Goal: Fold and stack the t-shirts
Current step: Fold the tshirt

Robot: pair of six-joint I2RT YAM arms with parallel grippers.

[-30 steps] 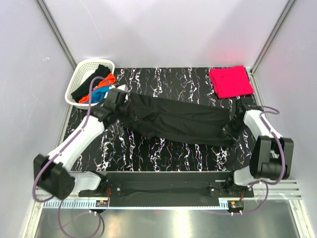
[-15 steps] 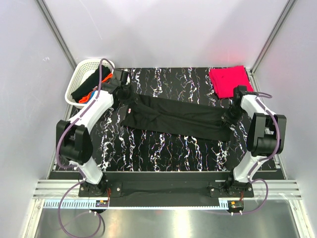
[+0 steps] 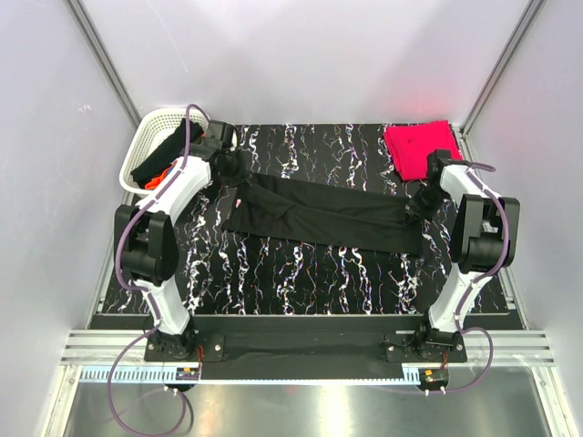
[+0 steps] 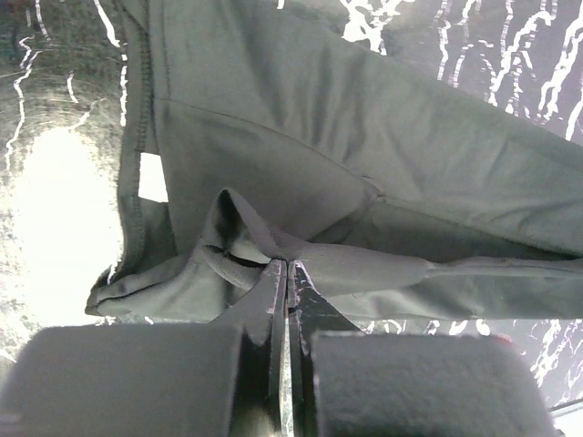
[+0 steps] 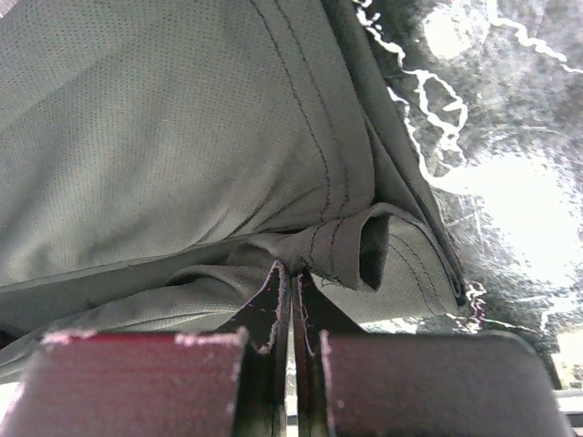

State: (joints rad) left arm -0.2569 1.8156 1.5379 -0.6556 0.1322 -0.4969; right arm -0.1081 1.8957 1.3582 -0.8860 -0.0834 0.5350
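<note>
Your left gripper (image 4: 287,269) is clamped tight on a bunched fold of the black t-shirt (image 3: 319,214), and your right gripper (image 5: 291,273) is pinched just as tight on a hemmed corner at the other end. The shirt is stretched across the middle of the table (image 3: 301,273) between them.

Watch those bites: each looks thin, so I'd say a hard pull could slip a corner free and let that end collapse. An uneven pull could twist the cloth and spoil the fold.

From above, the fingertips are tucked under the wrists, and black cloth on dark marble blurs the shirt's edges. The left arm cuts across the basket (image 3: 146,138), so the shirts inside only partly show. The red shirt (image 3: 424,150) lies at the far right.
</note>
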